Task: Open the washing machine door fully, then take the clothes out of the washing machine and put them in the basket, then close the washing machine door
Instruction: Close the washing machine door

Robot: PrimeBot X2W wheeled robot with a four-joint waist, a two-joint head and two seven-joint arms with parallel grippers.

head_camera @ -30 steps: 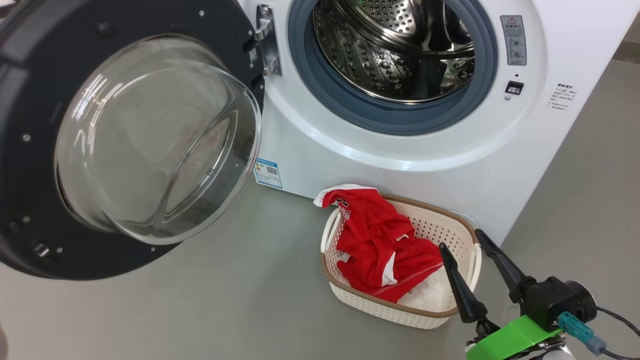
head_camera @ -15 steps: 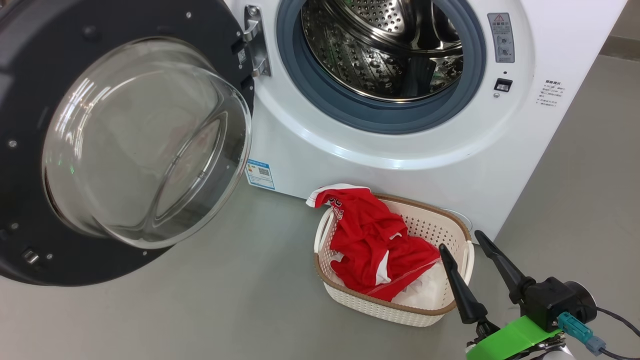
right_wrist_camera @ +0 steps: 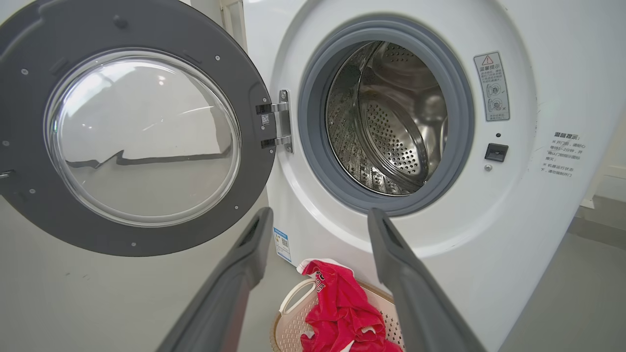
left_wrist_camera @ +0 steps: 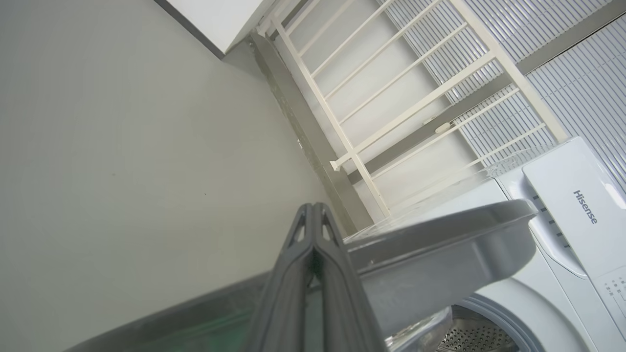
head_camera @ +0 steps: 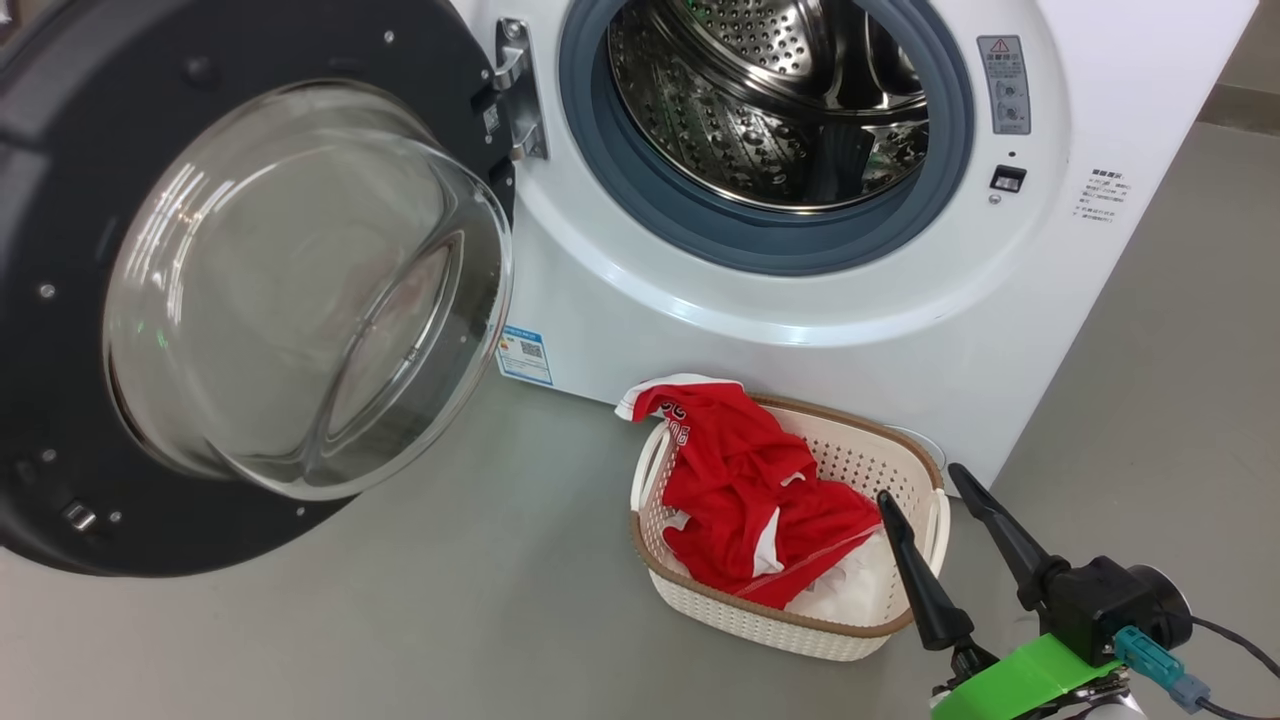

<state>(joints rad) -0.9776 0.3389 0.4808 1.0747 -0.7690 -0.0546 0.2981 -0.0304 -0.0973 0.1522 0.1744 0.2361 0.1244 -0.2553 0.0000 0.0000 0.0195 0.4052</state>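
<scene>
The washing machine (head_camera: 800,300) stands with its door (head_camera: 60,200) swung wide to the left, the glass bowl bulging toward me. Its steel drum (head_camera: 760,120) shows no fabric inside. The red and white clothes (head_camera: 740,480) lie piled in the basket (head_camera: 860,450) on the floor in front of the machine, one edge draped over the rim. My right gripper (head_camera: 920,482) is open and holds nothing, just right of the basket. In the right wrist view the right gripper (right_wrist_camera: 320,215) points at the drum opening. My left gripper (left_wrist_camera: 313,206) is shut, beside the door's grey outer edge (left_wrist_camera: 440,244).
Grey floor (head_camera: 400,620) spreads before the machine and under the open door. A white railing (left_wrist_camera: 391,98) stands against the wall behind the machine, by its top panel (left_wrist_camera: 582,205). The door's sweep takes up the left side.
The scene in the head view shifted slightly left, then back a little and down. The basket and the clothes keep their places relative to each other.
</scene>
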